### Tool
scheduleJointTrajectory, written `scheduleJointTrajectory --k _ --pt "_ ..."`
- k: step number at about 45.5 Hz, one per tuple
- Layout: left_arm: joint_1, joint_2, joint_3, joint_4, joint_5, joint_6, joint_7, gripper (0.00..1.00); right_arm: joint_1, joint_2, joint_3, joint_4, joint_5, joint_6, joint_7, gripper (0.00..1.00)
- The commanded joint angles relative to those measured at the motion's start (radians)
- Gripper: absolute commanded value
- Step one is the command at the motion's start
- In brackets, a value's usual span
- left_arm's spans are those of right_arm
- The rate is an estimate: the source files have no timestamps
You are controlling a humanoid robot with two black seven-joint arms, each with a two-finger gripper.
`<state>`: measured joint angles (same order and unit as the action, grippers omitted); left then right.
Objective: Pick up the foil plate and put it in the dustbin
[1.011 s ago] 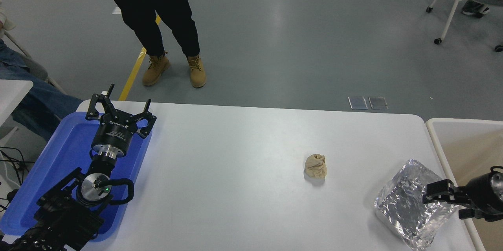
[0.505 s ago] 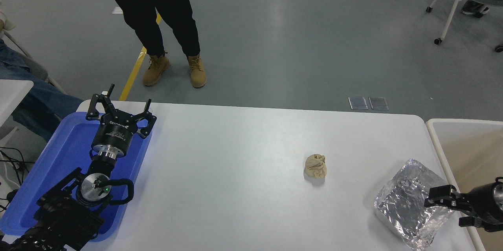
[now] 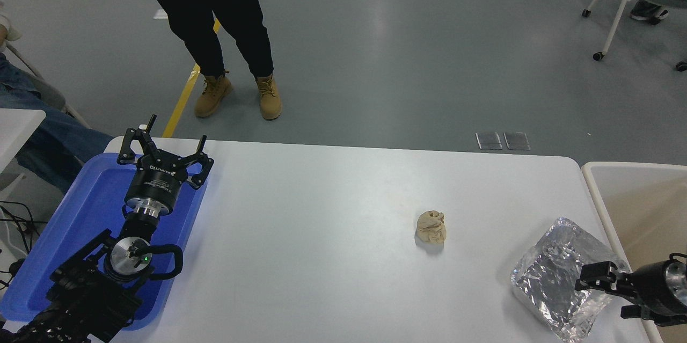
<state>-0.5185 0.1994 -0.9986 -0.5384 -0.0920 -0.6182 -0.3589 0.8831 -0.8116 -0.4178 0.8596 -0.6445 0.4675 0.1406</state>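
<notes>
Right gripper (image 3: 609, 296) reached in from the table's right edge with its two black fingers spread apart, the upper finger (image 3: 596, 274) over the foil plate's right side and the lower one (image 3: 630, 312) just off the plate's right rim; whether either finger touched the foil could not be told. One foil plate (image 3: 558, 284), shiny, crinkled and roughly rectangular with rounded corners, lay on the white table (image 3: 333, 235) at its near right corner, one corner pointing toward the far edge. One dustbin (image 3: 593, 187), white-rimmed with a tan inside, stood just beside the table's right edge, near the plate. One small crumpled tan paper ball (image 3: 431, 227) sat on the tabletop to the left of the plate, apart from it.

At the table's left edge lay one blue plastic tray (image 3: 86, 214), and over it the left gripper (image 3: 163, 148) was parked with its fingers splayed wide, gripping nothing. White lettering ran around that gripper's black body, too small to read.

Beyond the far edge stood one person (image 3: 214, 15) in black trousers and two tan boots; a small white mark on the trousers could not be read. On the grey floor past the far right corner lay two small clear rectangular plates (image 3: 503, 140) side by side.
</notes>
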Motion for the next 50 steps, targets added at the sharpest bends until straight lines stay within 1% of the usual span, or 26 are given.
scheduleJointTrajectory --k 1,2,5,8,10,16,20,22,24,25,40,50 --pt "0.0 0.0 0.0 0.0 0.0 0.0 0.0 1.0 -0.015 0.04 0.01 -0.042 0.0 -0.003 -0.004 0.86" --pt "0.0 0.0 0.0 0.0 0.0 0.0 0.0 1.0 -0.016 0.042 0.01 -0.047 0.0 -0.003 -0.004 0.84" --pt "0.0 0.0 0.0 0.001 0.0 0.0 0.0 1.0 -0.018 0.049 0.01 -0.057 -0.001 -0.003 -0.006 0.72" --pt "0.0 0.0 0.0 0.0 0.0 0.0 0.0 1.0 -0.024 0.052 0.01 -0.062 0.0 -0.003 -0.015 0.66" --pt "0.0 0.0 0.0 0.0 0.0 0.0 0.0 1.0 -0.024 0.054 0.01 -0.063 0.0 -0.003 -0.019 0.59" --pt "0.0 0.0 0.0 0.001 0.0 0.0 0.0 1.0 -0.026 0.055 0.01 -0.065 0.0 -0.004 -0.021 0.42" --pt "0.0 0.0 0.0 0.0 0.0 0.0 0.0 1.0 -0.024 0.052 0.01 -0.066 0.002 -0.007 -0.021 0.32" --pt "0.0 0.0 0.0 0.0 0.0 0.0 0.0 1.0 -0.024 0.052 0.01 -0.066 0.002 -0.007 -0.021 0.23" --pt "0.0 0.0 0.0 0.0 0.0 0.0 0.0 1.0 -0.024 0.052 0.01 -0.068 0.002 -0.007 -0.019 0.05" --pt "0.0 0.0 0.0 0.0 0.0 0.0 0.0 1.0 -0.024 0.052 0.01 -0.068 0.002 -0.007 -0.019 0.0" --pt "0.0 0.0 0.0 0.0 0.0 0.0 0.0 1.0 -0.023 0.052 0.021 -0.068 0.003 -0.015 -0.021 0.0" --pt "0.0 0.0 0.0 0.0 0.0 0.0 0.0 1.0 -0.012 0.052 0.024 -0.062 0.026 -0.013 -0.019 0.0"
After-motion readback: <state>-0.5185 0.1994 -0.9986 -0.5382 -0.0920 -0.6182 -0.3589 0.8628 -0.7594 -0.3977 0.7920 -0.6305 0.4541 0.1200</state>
